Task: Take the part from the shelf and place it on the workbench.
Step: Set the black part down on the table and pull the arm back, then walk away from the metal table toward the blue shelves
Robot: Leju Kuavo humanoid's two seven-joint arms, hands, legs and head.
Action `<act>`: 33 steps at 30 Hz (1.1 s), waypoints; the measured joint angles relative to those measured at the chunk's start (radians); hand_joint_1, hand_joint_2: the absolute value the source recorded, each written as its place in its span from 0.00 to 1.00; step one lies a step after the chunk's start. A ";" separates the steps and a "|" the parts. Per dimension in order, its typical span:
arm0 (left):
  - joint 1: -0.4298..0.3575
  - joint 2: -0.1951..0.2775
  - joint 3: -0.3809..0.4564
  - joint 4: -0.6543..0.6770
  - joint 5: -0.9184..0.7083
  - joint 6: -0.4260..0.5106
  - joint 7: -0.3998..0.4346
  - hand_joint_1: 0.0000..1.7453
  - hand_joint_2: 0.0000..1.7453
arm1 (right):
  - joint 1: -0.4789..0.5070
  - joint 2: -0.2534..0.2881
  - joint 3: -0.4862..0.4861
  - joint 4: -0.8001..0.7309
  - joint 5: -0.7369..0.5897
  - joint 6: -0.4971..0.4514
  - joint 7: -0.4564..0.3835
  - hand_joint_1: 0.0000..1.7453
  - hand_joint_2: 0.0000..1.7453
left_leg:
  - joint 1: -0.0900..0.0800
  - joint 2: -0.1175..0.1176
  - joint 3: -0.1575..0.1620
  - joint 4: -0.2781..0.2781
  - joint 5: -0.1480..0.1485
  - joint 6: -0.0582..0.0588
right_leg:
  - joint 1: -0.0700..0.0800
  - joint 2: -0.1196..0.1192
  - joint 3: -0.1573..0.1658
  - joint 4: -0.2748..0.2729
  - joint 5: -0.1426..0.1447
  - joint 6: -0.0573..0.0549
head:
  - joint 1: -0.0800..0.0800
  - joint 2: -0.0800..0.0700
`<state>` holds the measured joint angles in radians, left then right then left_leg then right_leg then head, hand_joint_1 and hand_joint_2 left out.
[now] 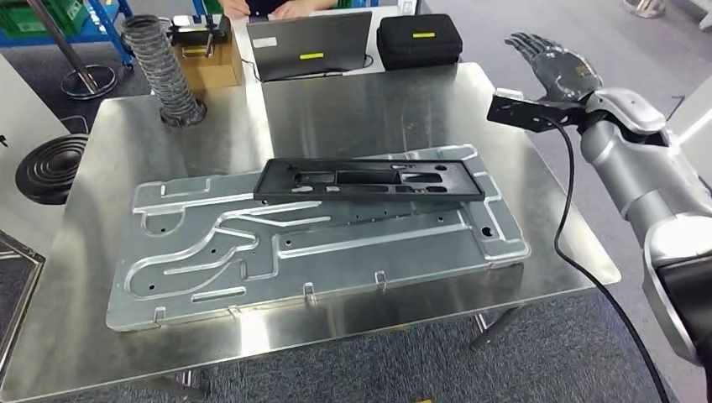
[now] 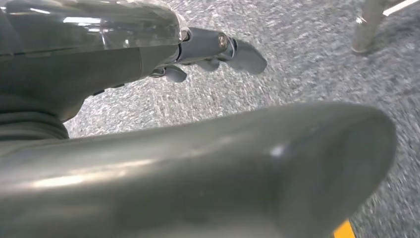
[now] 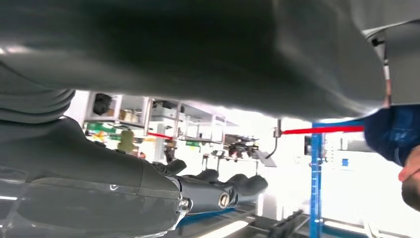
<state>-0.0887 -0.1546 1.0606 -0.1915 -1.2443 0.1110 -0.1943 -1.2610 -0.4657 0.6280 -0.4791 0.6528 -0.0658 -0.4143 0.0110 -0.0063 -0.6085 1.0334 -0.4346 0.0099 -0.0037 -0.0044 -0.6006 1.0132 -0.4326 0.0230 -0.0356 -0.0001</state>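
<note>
Here the black plastic frame part (image 1: 369,180) lies flat on the large machined aluminium plate (image 1: 319,243), along that plate's far edge, and the plate itself rests on the stainless workbench (image 1: 75,336). No hand touches the part. The right hand (image 1: 556,65) is raised over the far right corner of the bench, well apart from the part, palm open, fingers stretched out and apart with nothing in them; the right wrist view shows its dark fingers (image 3: 233,188) extended side by side against a bright room with blue racking (image 3: 317,188). A black cable (image 1: 579,252) hangs from the wrist and trails down past the bench edge. The left hand (image 2: 148,64) hangs low over grey carpet (image 2: 307,59); its fingers (image 2: 237,52) reach outward and hold nothing, with a gap between them and the thick thumb in front. At the far side of the bench stand an open grey laptop (image 1: 309,45), a black zipped case (image 1: 418,40), a cardboard box (image 1: 206,63) and a ribbed grey hose (image 1: 166,71). A person's hands (image 1: 294,8) rest at the table beyond the laptop
</note>
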 joint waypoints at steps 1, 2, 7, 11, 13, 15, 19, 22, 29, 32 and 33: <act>0.001 0.000 0.000 0.000 0.001 0.000 0.000 0.00 0.00 | 0.006 -0.011 -0.009 -0.001 -0.007 -0.007 0.000 0.00 0.00 | 0.000 0.000 0.000 -0.002 0.002 0.006 | -0.001 0.000 0.000 0.001 -0.002 0.006 | 0.000 0.000; 0.000 0.000 0.001 0.000 0.002 0.000 0.000 0.00 0.00 | 0.014 -0.024 -0.019 -0.003 -0.014 -0.015 0.000 0.00 0.00 | 0.001 0.000 0.001 -0.005 0.004 0.012 | -0.003 0.001 -0.004 0.011 -0.010 0.011 | 0.000 0.000; 0.002 0.000 0.002 0.000 0.004 0.001 -0.002 0.00 0.00 | 0.074 -0.080 -0.077 -0.006 -0.042 -0.050 -0.004 0.00 0.00 | 0.002 -0.003 0.002 -0.009 0.006 0.027 | -0.009 0.003 -0.134 0.275 -0.129 0.030 | 0.000 0.000; 0.002 0.000 0.005 0.000 0.007 0.003 -0.006 0.00 0.00 | 0.131 -0.120 -0.127 -0.010 -0.063 -0.061 -0.018 0.00 0.00 | 0.001 -0.005 0.006 -0.009 0.003 0.025 | -0.009 0.003 -0.068 0.116 -0.025 0.021 | 0.000 0.000; 0.002 0.000 0.007 0.000 0.010 0.005 -0.008 0.00 0.00 | 0.146 -0.136 -0.153 -0.012 -0.073 -0.066 -0.023 0.00 0.00 | -0.003 -0.005 0.006 -0.008 0.001 0.018 | -0.003 0.003 -0.020 0.013 0.011 0.011 | 0.000 0.000; 0.002 0.000 0.011 0.000 0.014 0.006 -0.008 0.00 0.00 | 0.163 -0.144 -0.175 -0.012 -0.080 -0.072 -0.023 0.00 0.00 | -0.004 -0.005 0.006 -0.009 -0.001 0.009 | 0.003 0.004 -0.014 -0.003 0.012 0.002 | 0.000 0.000; 0.001 0.000 0.019 0.000 0.018 0.007 -0.009 0.00 0.00 | 0.191 -0.152 -0.202 -0.012 -0.084 -0.081 -0.023 0.00 0.00 | -0.006 -0.001 -0.023 0.064 -0.055 -0.010 | -0.008 0.004 -0.007 -0.014 0.017 -0.020 | 0.000 0.000; 0.002 0.000 0.023 0.000 0.018 0.007 -0.009 0.00 0.00 | 0.206 -0.152 -0.209 -0.012 -0.084 -0.082 -0.023 0.00 0.00 | -0.004 0.000 -0.107 0.253 -0.141 -0.016 | -0.007 0.003 -0.007 -0.014 0.016 -0.026 | 0.000 0.000; 0.001 0.000 0.025 0.000 0.018 0.007 -0.010 0.00 0.00 | 0.246 -0.160 -0.250 -0.012 -0.090 -0.106 -0.019 0.00 0.00 | -0.008 0.000 0.019 -0.004 -0.012 0.002 | 0.000 0.005 -0.010 -0.002 0.011 -0.011 | 0.000 0.000; 0.002 0.000 0.026 0.000 0.017 0.006 -0.012 0.00 0.00 | 0.285 -0.164 -0.282 -0.011 -0.094 -0.123 -0.019 0.00 0.00 | -0.007 -0.001 0.022 -0.015 -0.007 0.016 | 0.000 0.004 -0.010 -0.004 0.013 0.004 | 0.000 0.000; 0.002 0.000 0.026 0.000 0.017 0.006 -0.012 0.00 0.00 | 0.294 -0.166 -0.289 -0.011 -0.093 -0.126 -0.018 0.00 0.00 | -0.005 -0.001 0.023 -0.019 -0.003 0.021 | -0.002 0.004 -0.010 -0.003 0.011 0.008 | 0.000 0.000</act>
<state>-0.0870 -0.1543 1.0863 -0.1915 -1.2276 0.1172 -0.2062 -0.9668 -0.6314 0.3387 -0.4899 0.5594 -0.1919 -0.4326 0.0061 -0.0072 -0.5852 1.0141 -0.4379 0.0306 -0.0055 -0.0009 -0.6103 1.0104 -0.4216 0.0310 -0.0355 -0.0001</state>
